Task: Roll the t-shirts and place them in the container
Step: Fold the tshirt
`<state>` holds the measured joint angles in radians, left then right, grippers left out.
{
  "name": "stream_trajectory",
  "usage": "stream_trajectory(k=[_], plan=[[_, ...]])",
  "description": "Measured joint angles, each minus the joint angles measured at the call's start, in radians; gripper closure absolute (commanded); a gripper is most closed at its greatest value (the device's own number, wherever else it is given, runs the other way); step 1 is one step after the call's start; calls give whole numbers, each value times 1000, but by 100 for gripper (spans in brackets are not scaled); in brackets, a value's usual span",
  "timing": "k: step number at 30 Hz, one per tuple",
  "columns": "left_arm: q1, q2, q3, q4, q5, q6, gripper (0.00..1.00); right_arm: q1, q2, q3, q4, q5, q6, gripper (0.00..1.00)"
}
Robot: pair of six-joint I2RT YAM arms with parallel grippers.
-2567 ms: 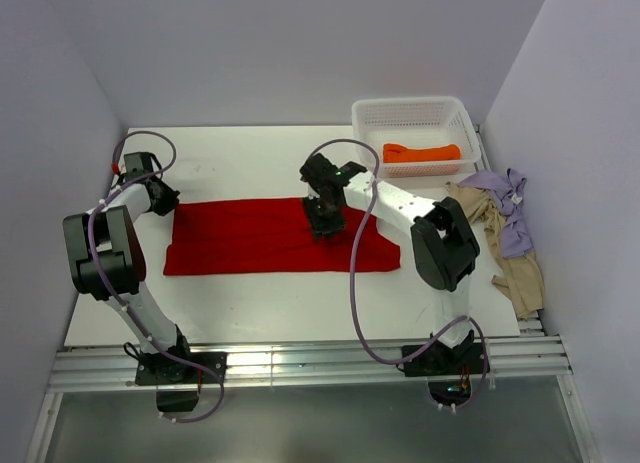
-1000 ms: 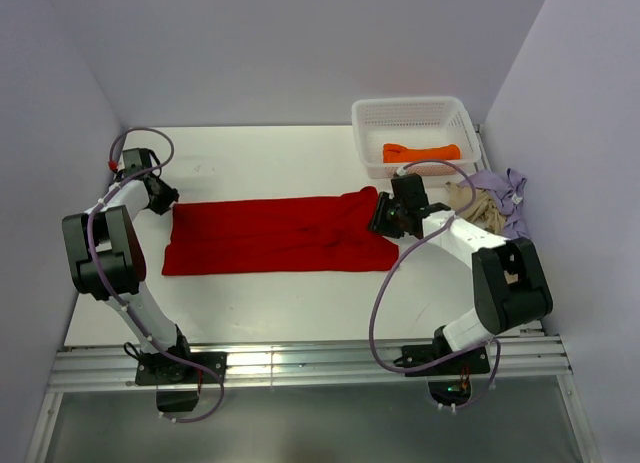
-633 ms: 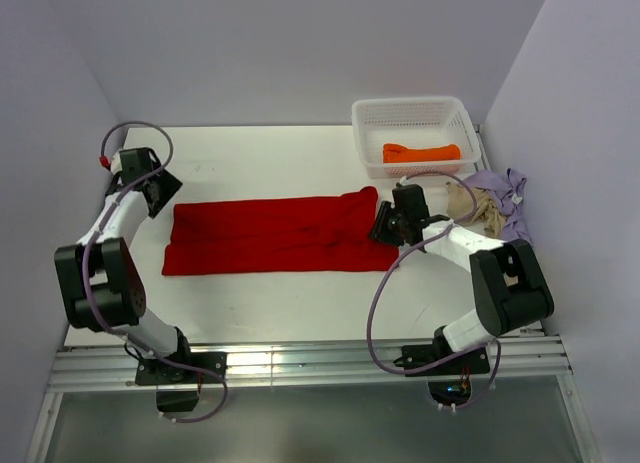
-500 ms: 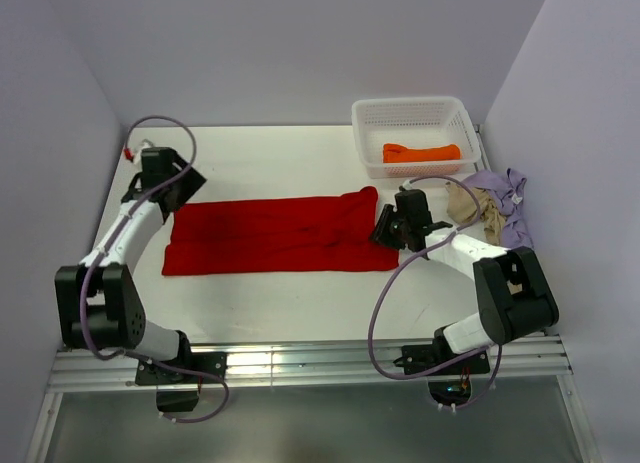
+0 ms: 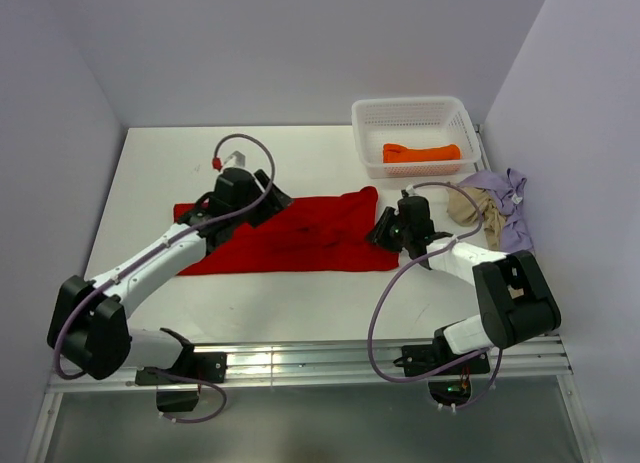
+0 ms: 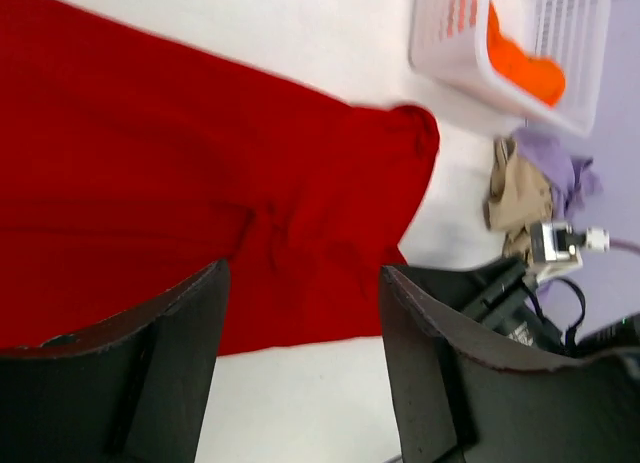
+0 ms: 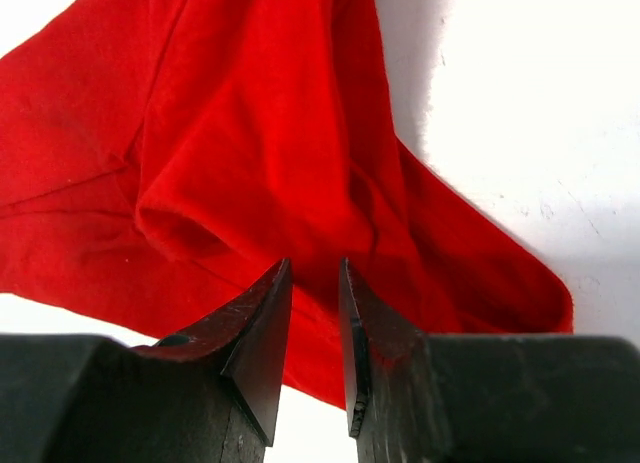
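Observation:
A bright red t-shirt (image 5: 310, 233) lies spread flat across the middle of the table. My left gripper (image 5: 268, 198) hovers over the shirt's back edge, near its middle. In the left wrist view that gripper (image 6: 302, 273) is wide open with nothing between the fingers, and the red shirt (image 6: 150, 163) is below. My right gripper (image 5: 383, 229) sits at the shirt's right end. In the right wrist view its (image 7: 313, 265) jaws stand a narrow gap apart just above rumpled red cloth (image 7: 250, 113), gripping nothing. An orange t-shirt (image 5: 420, 152) lies in the basket.
The white mesh basket (image 5: 410, 105) stands at the back right. A lavender t-shirt (image 5: 512, 208) and a beige t-shirt (image 5: 520, 273) lie heaped at the table's right edge, close to the right arm. Walls close in the left, back and right sides.
My left arm swung from the shirt's left end to over its middle and its jaws opened wide. My right gripper moved from the shirt's middle to its right end, its jaws narrowing.

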<state>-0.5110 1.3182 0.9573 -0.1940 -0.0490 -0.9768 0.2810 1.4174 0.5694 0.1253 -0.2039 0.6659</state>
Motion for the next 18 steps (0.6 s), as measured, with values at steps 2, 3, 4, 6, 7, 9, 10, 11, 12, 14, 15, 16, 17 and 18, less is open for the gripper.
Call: stream_trajectory(k=[2,3,4,6,7,9,10,11,12,14,15,16,17,18], plan=[[-57,32,-1,23,-9,-18,36,0,-1,-7,2,1,8,67],[-80,57,-1,34,-13,-23,37,0,-1,-8,2,3,12,66],[-104,82,1,42,-20,-28,37,0,-1,-8,2,5,17,66],[-154,150,10,55,-34,-34,40,0,-1,-8,2,12,21,65],[-180,185,22,50,-45,-35,42,0,-1,-10,3,19,23,65],[-223,257,50,51,-55,-35,44,-1,-9,-21,10,27,26,63],[-241,287,66,52,-55,-35,44,-2,-21,-30,10,32,25,62],[-258,314,78,55,-55,-36,45,-3,-36,-39,10,38,25,62],[-271,333,86,59,-54,-39,46,-5,-50,-45,10,42,25,62],[-288,362,90,79,-50,-45,46,-7,-95,-61,10,56,28,62],[-291,374,90,89,-45,-53,46,-9,-114,-68,11,59,29,62],[-293,384,90,100,-43,-60,46,-9,-136,-75,12,62,30,61],[-293,397,91,113,-38,-68,46,-10,-163,-84,17,65,31,62],[-293,413,92,124,-32,-79,46,-10,-181,-91,20,66,32,62]])
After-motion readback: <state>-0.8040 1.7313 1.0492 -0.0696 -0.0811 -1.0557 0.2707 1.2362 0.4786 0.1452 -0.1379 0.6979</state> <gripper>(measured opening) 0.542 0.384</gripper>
